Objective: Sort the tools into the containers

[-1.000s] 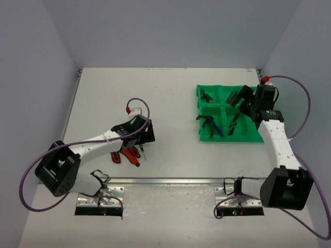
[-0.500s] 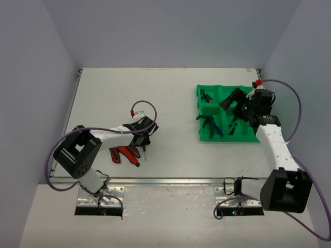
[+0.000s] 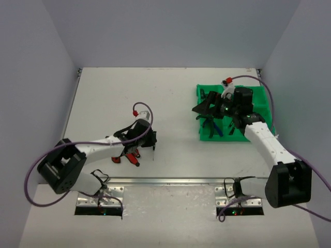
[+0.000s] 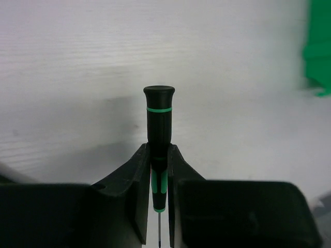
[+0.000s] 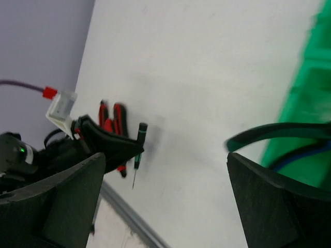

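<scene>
Black-green screwdriver (image 4: 159, 111) pinched at its handle in our left gripper (image 4: 159, 155), beside red cutters (image 3: 126, 155), well apart from green tray (image 3: 232, 138). Probably lifted a little already. We lift straight, carry slow; right gripper (image 5: 165, 160) hangs wide open over tray.

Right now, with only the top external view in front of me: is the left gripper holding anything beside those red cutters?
Observer: Yes. The left wrist view shows the left gripper shut on a black-and-green screwdriver, clamped low on its handle.
Operator: Which way does it point?
Observer: The cap end points away from the wrist camera, and the thin shaft runs back between the jaws.
Operator: And the right gripper?
Observer: In the right wrist view the right gripper is open with nothing between its jaws. Pliers lie in the green tray just beside it.
</scene>
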You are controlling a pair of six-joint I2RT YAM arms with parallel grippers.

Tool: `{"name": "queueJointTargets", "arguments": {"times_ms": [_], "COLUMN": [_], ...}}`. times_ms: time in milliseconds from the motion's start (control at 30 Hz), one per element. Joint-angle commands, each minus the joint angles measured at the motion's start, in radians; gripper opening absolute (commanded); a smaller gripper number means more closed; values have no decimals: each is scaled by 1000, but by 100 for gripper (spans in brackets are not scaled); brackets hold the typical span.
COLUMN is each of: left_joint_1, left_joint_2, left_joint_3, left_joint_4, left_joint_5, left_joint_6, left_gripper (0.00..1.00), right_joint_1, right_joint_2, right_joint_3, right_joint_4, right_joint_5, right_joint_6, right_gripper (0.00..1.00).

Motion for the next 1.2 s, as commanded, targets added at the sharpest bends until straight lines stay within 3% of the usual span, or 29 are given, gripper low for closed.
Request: {"name": "queueJointTargets", "arguments": {"times_ms": [0, 67, 100, 133, 200, 500, 700, 800, 867, 900, 1000, 1167], "left_joint_1": [-33, -41, -39, -39, -39, -41, -48, -49, -48, -48, -48, -48], "left_joint_2": [-251, -287, -303, -305, -284, -222, -224, -225, -228, -230, -231, -231], "left_joint_3": [-123, -174, -196, -201, -197, -186, -180, -190, -205, -211, -219, -209], "left_joint_4": [425, 534, 599, 622, 671, 750, 780, 768, 768, 768, 769, 770], "left_joint_5": [213, 278, 307, 357, 403, 463, 516, 511, 504, 500, 495, 509], "left_joint_6": [-5, -21, -25, -27, -42, -100, -105, -98, -94, -93, -91, -84], "left_gripper": [0, 0, 0, 0, 0, 0, 0, 0, 0, 0, 0, 0], "right_joint_1": [124, 163, 181, 217, 263, 352, 357, 358, 359, 359, 357, 359], "right_joint_2": [-38, -48, -45, -43, -30, -22, 4, -8, -25, -34, -47, -41], "right_joint_3": [-126, -203, -234, -242, -231, -235, -226, -212, -195, -190, -186, -180], "right_joint_4": [253, 356, 460, 522, 541, 568, 595, 574, 528, 510, 489, 480], "right_joint_5": [-102, -157, -176, -196, -195, -147, -143, -133, -114, -105, -95, -99], "right_joint_6": [105, 193, 227, 239, 254, 265, 259, 253, 225, 216, 206, 203], "right_gripper": [98, 94, 89, 77, 68, 59, 25, 35, 53, 57, 57, 44]}}
